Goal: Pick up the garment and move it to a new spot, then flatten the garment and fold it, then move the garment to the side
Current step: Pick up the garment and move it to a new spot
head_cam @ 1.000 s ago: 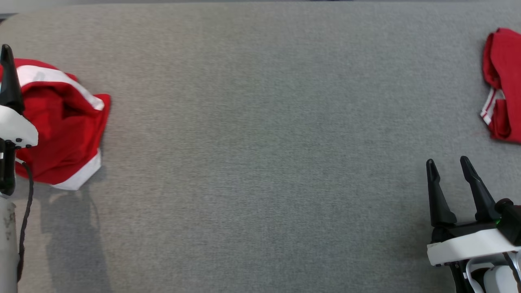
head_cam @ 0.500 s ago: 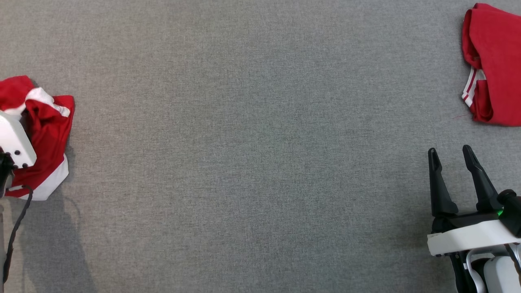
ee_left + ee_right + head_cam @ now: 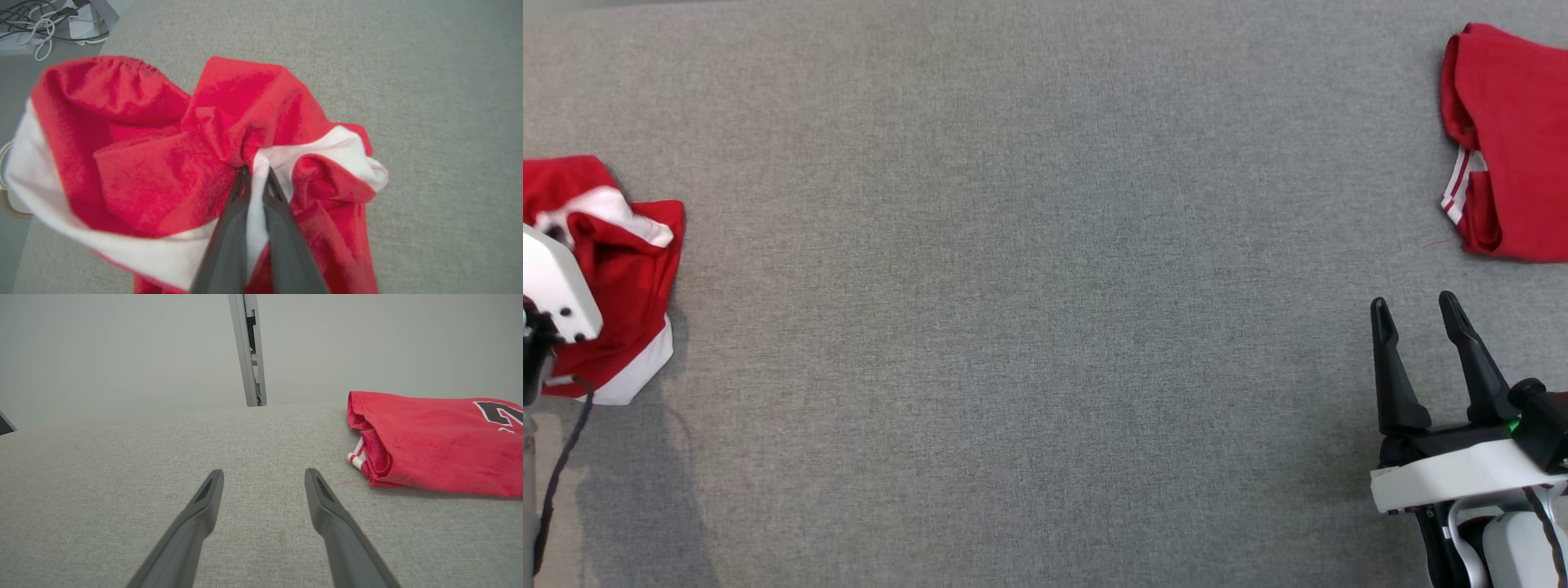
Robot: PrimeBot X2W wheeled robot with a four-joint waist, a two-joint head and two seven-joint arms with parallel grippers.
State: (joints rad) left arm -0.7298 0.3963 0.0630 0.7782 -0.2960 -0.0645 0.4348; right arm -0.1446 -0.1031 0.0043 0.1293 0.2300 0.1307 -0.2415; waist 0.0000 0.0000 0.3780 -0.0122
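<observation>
Left pincer (image 3: 256, 171) clamped on white band of crumpled garment (image 3: 163, 163).

Red garment (image 3: 625, 278) with white bands, crumpled at the left edge of the gray table (image 3: 1045, 327)

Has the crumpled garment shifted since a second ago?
Yes. The crumpled garment has bunched leftward toward the left gripper, its edge slightly farther from the folded garment.

I'm looking at a flat grey woven-fabric work surface (image 3: 1045, 286), evenly lit. Behind it: plain pale grey wall (image 3: 102, 347) w/ slim grey metal upright post (image 3: 250, 355). White & dark cables (image 3: 41, 24) tangled off one corner.
</observation>
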